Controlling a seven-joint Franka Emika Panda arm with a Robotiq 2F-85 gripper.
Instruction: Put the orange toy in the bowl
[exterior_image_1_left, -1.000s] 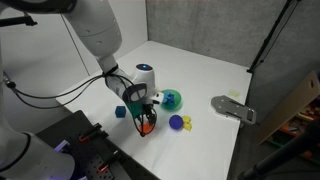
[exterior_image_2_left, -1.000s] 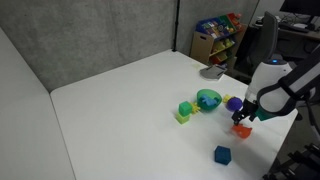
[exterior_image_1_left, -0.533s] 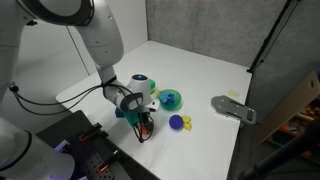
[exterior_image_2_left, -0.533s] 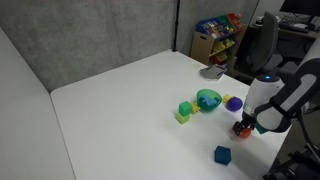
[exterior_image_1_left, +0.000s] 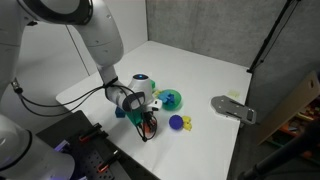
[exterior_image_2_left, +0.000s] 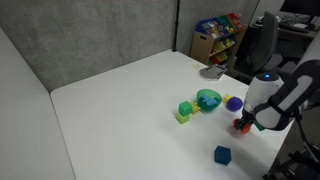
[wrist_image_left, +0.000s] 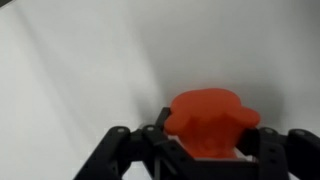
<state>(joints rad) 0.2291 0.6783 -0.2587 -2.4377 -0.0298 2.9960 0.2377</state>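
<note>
White bench (exterior_image_1_left: 205, 70), grey walls (exterior_image_1_left: 200, 25) behind. Your hand (exterior_image_1_left: 147, 123) points down at the bench, clamped on the orange toy (wrist_image_left: 210, 118), near the bowl (exterior_image_1_left: 172, 99). The wrist view cuts off the toy's lower edge.

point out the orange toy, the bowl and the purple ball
orange toy (wrist_image_left: 208, 118): wrist view, middle of its lumpy face
bowl (exterior_image_2_left: 208, 105): an exterior view, its near outer wall
purple ball (exterior_image_1_left: 177, 122): an exterior view, its middle
</note>
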